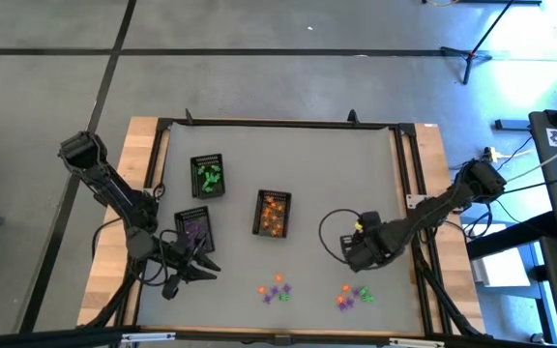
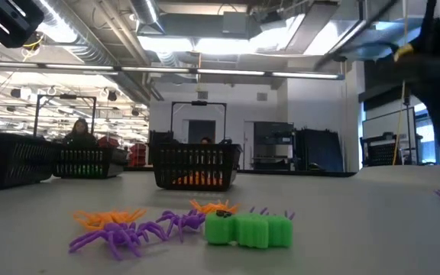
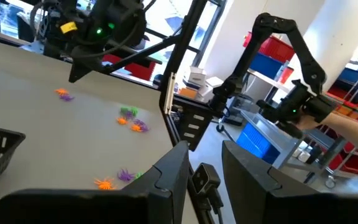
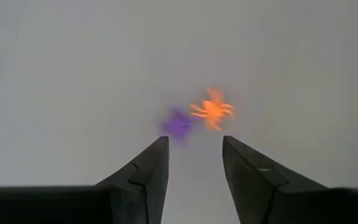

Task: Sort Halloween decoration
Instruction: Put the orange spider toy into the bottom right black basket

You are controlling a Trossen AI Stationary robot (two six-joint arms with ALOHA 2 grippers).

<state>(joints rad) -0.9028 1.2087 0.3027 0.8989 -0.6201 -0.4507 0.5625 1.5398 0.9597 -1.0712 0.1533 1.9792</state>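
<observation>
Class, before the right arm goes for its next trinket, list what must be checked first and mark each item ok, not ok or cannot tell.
1. Right gripper fingers apart, nothing between them: ok.
2. Orange trinket ahead of the fingers, on bare table: ok.
3. Purple trinket beside it may get caught too: not ok.
4. Orange tray upright, reachable: ok.
5. Left gripper away by the purple tray: ok.

1 camera looks straight down on the whole grey table [image 1: 307,174]. 1 sits at tabletop height, close to the small orange, purple and green plastic trinkets [image 2: 182,225], facing the room. 2 wrist cameras look past their own dark fingers; all 4 views share those trinkets.
</observation>
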